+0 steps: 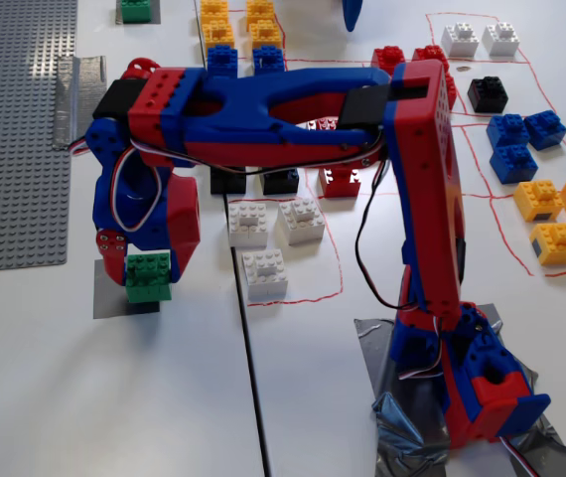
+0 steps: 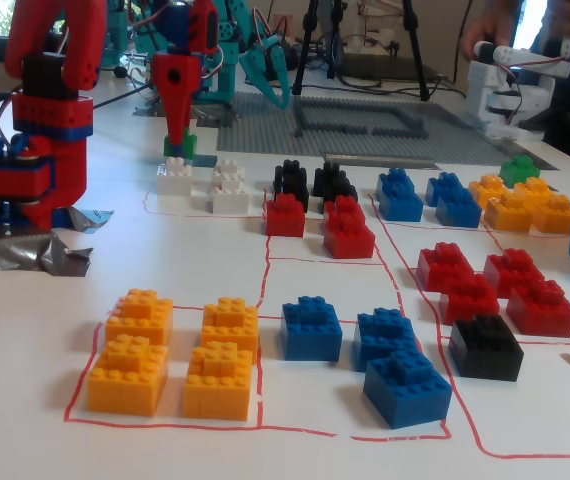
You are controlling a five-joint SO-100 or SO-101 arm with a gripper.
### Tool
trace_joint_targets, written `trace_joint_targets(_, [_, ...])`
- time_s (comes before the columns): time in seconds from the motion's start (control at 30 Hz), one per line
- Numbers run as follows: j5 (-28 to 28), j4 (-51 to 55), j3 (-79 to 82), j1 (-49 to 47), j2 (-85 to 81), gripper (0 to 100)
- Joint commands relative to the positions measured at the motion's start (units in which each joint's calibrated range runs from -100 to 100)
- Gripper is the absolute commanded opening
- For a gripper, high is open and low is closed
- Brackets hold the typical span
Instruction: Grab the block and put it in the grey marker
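The green block (image 1: 150,278) sits between my gripper's (image 1: 146,266) fingers, at the left of the table in a fixed view. The gripper points down and is shut on the block. The block is over the flat grey marker (image 1: 112,301), at its right part; I cannot tell whether it touches. In another fixed view the gripper (image 2: 178,135) hangs at the far left with the green block (image 2: 180,147) at its tips, behind white bricks. The marker is partly visible there.
The big grey studded baseplate (image 1: 15,129) and a shiny tape strip (image 1: 79,84) lie left of the arm. White bricks (image 1: 263,224) stand just right of the marker. A second green brick (image 1: 136,10) sits far off; red, black, blue and yellow bricks fill red-outlined areas.
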Motion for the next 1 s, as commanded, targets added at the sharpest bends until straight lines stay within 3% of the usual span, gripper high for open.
trace_joint_targets(0.0, [0.44,-0.47,-5.36,0.30,-1.19,0])
trace_joint_targets(0.63, [-3.71,4.72,-17.17,-0.38,4.50,28])
trace_joint_targets(0.87, [-3.66,13.64,-29.16,-0.58,2.44,26])
trace_joint_targets(0.97, [-1.76,14.78,-29.97,0.01,-1.52,19])
